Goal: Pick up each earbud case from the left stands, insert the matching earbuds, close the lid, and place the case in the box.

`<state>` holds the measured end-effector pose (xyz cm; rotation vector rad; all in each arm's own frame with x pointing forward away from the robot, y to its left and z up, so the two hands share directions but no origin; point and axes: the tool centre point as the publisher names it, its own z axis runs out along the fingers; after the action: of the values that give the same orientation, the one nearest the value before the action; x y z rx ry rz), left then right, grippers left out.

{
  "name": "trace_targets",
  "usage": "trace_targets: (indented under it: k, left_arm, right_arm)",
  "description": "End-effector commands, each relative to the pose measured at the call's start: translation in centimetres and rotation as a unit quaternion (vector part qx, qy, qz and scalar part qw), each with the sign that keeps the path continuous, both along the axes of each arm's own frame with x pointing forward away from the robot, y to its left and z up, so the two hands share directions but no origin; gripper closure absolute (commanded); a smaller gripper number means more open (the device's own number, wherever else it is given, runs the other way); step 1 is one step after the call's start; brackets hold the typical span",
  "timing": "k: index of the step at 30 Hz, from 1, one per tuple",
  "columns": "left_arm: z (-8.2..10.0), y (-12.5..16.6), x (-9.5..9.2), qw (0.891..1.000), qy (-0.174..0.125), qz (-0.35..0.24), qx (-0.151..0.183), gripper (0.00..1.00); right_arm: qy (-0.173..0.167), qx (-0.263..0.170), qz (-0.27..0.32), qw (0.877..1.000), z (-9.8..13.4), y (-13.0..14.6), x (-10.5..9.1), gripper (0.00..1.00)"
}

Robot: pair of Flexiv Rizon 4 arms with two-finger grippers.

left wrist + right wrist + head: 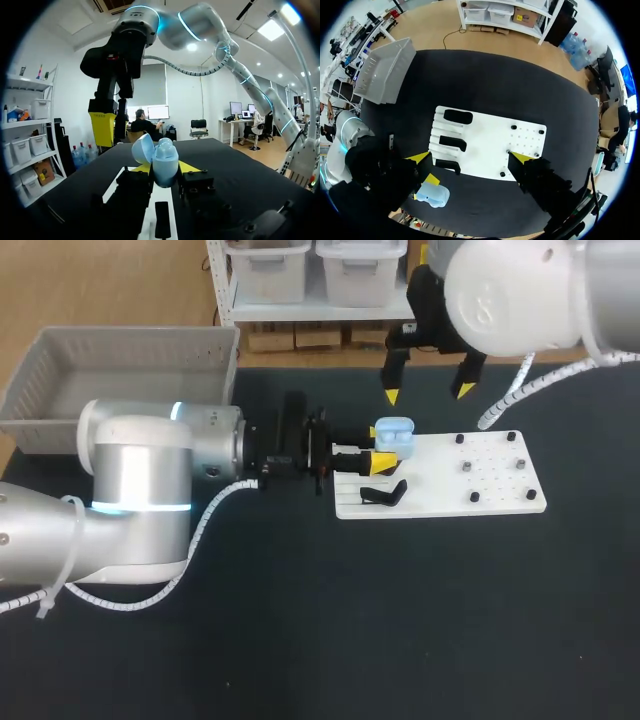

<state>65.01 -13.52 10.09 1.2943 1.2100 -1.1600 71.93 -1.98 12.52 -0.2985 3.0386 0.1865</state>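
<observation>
My left gripper [375, 447] is clamped on the open light-blue earbud case [394, 435], mid-frame over the white board [440, 485]. I'm probably steadying it for my right gripper [428, 392], fingers apart just above.

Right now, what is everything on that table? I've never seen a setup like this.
Table: one, black, under everything.
Bin: one, grey, at the table's far left corner.
Board: one, white, flat on the table, right of the middle.
Stands: three, black, on the board's left part.
Studs: six, small and dark, on the board's right part.
Earbud case: one, light blue, lid open, held at the board's left end.
Left gripper: one, yellow-tipped, shut on the earbud case.
Right gripper: one, yellow-tipped, open, above the board, holding nothing.
</observation>
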Motion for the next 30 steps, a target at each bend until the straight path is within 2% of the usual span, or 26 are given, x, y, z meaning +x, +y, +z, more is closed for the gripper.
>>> trace_targets:
  k: [1, 16, 30]
  left_arm:
    - [0.0, 0.0, -0.1, 1.0, -0.001, 0.002, 0.0, 1.0]
    - [0.0, 0.0, -0.1, 1.0, -0.001, 0.002, 0.0, 1.0]
    - [0.0, 0.0, -0.1, 1.0, -0.001, 0.002, 0.0, 1.0]
  right_arm:
    - [0.011, -0.002, 0.001, 1.0, -0.7, 0.1, 0.2, 0.0]
    - [0.036, -0.015, 0.013, 0.999, -1.4, -0.6, -2.4, 0.0]
    - [0.038, -0.012, 0.028, 0.999, -0.4, -0.3, -4.6, 0.0]
